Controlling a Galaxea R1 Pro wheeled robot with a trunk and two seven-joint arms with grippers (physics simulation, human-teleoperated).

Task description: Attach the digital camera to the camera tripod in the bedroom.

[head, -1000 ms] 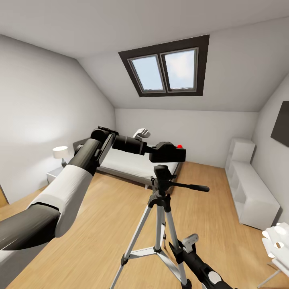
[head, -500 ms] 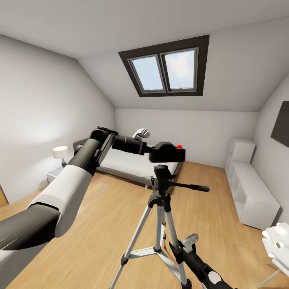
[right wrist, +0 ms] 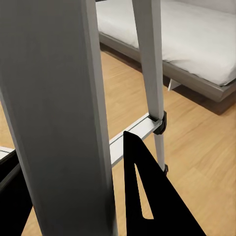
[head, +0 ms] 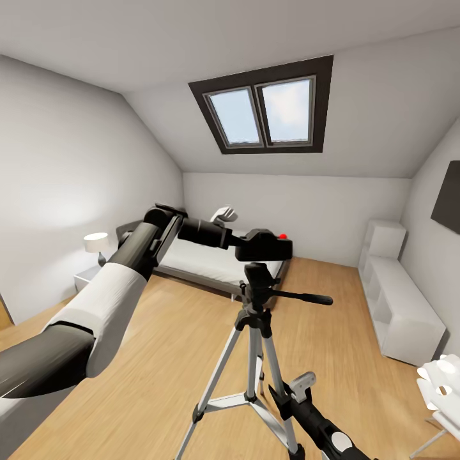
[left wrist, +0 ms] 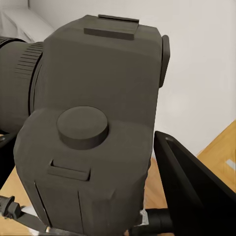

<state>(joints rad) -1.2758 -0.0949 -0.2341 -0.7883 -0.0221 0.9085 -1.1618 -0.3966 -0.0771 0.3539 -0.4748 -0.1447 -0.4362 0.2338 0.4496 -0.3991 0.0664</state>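
The digital camera [head: 269, 246], black with a red button on top, hangs just above the black head [head: 257, 276] of the camera tripod [head: 254, 348]. My left gripper [head: 245, 242] is shut on the camera, reaching in from the left; in the left wrist view the camera body [left wrist: 93, 132] sits close up beside one black finger [left wrist: 189, 189]. The tripod's pan handle [head: 305, 297] points right. Low down, my right gripper [head: 295, 391] is closed around a silver tripod leg [right wrist: 59, 123], which stands between its fingers [right wrist: 145, 196].
The bedroom has a grey bed [head: 211, 263] with a white mattress behind the tripod, and a nightstand with a lamp [head: 97, 246] at the left wall. White shelving [head: 399, 306] lines the right wall under a flat black panel [head: 447, 198]. Light wood floor surrounds the tripod.
The left gripper has carried the camera slightly down and to the left, closer to the tripod head. The tripod and the right arm have not moved.
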